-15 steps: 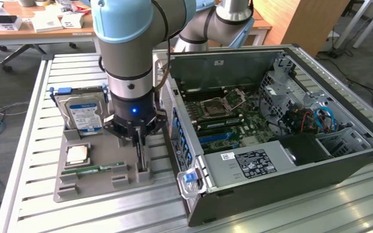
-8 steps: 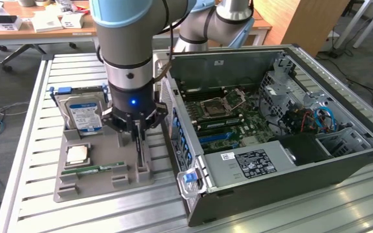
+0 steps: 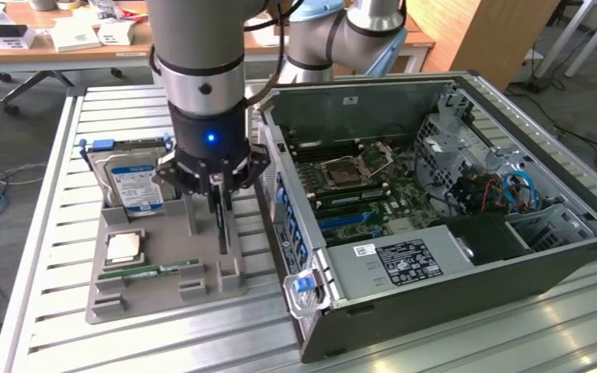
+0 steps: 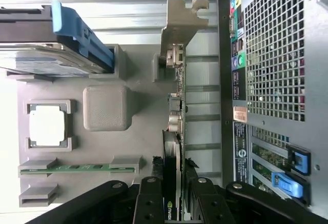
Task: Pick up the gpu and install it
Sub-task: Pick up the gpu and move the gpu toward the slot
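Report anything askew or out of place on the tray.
Nothing stands out. The gpu hangs on edge just above the tray, the claw closed on it; drive, CPU and RAM sit squarely in their slots.

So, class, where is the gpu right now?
The gpu hangs on edge above the grey holder, on its side nearest the computer case, held in the gripper; it is to the exterior view's left of the case.

Your tray (image 3: 122,307) sits at the exterior view's left of the case (image 3: 465,287); on it, hard drive (image 3: 133,183) rearmost, CPU (image 3: 124,247) then RAM stick (image 3: 153,270) nearer; gpu (image 4: 177,106) held in the gripper above the case side
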### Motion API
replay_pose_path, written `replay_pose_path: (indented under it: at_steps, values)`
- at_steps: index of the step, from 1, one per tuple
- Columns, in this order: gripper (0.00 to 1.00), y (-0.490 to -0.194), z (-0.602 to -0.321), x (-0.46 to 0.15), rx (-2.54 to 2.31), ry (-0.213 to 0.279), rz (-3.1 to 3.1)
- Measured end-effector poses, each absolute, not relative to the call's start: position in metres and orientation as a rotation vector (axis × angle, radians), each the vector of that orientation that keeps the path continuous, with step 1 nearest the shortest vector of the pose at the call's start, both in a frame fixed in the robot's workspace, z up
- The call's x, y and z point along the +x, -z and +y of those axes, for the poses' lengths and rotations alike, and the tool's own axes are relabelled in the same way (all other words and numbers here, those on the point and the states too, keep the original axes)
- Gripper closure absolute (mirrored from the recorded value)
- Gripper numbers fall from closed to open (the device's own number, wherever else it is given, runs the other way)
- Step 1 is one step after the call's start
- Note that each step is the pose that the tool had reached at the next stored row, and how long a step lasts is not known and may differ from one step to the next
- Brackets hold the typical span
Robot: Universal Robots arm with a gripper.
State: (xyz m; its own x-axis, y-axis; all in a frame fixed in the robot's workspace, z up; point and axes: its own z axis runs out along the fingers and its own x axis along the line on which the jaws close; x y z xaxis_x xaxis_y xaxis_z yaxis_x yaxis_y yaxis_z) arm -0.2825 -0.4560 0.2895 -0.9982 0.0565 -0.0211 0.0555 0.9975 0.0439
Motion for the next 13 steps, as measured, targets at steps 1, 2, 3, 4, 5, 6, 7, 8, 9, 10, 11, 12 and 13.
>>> replay_pose_path:
  at_steps: [1, 2, 3, 4, 5, 6, 7, 8, 9, 10, 11, 12, 13]
  values:
    - [0.74, -0.294, -0.456, -0.282, 0.087, -0.068, 3.117]
    - [0.74, -0.299, -0.456, -0.282, 0.087, -0.068, 3.117]
    - [0.74, -0.303, -0.456, -0.282, 0.087, -0.068, 3.117]
    - [0.74, -0.308, -0.456, -0.282, 0.087, -0.068, 3.117]
    - [0.74, -0.312, -0.456, -0.282, 0.087, -0.068, 3.117]
    - [0.74, -0.317, -0.456, -0.282, 0.087, -0.068, 3.117]
    - [0.74, -0.321, -0.456, -0.282, 0.087, -0.068, 3.117]
    - [0.74, -0.326, -0.456, -0.282, 0.087, -0.068, 3.117]
    - [0.74, -0.331, -0.456, -0.282, 0.087, -0.068, 3.117]
    - [0.74, -0.335, -0.456, -0.282, 0.087, -0.068, 3.117]
    - [0.74, -0.340, -0.456, -0.282, 0.087, -0.068, 3.117]
    - [0.74, -0.344, -0.456, -0.282, 0.087, -0.068, 3.117]
    - [0.74, -0.349, -0.456, -0.282, 0.087, -0.068, 3.117]
